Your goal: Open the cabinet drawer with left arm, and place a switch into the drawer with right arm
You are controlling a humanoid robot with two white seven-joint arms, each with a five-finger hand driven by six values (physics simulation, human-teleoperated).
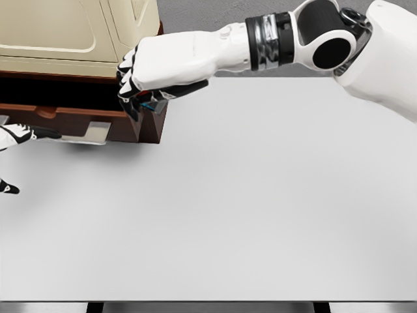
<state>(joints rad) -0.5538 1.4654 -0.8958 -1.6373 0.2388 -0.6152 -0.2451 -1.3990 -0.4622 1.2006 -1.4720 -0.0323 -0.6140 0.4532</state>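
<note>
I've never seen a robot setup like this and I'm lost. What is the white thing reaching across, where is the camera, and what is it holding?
This is a simulated humanoid robot, seen from a camera on its own head. The long white limb is its right arm, ending in the right hand, whose fingers curl around a small dark switch at the corner of an open brown cabinet drawer. The left hand shows at the left edge, by the drawer's metal handle. All this stands on a white table.
</note>
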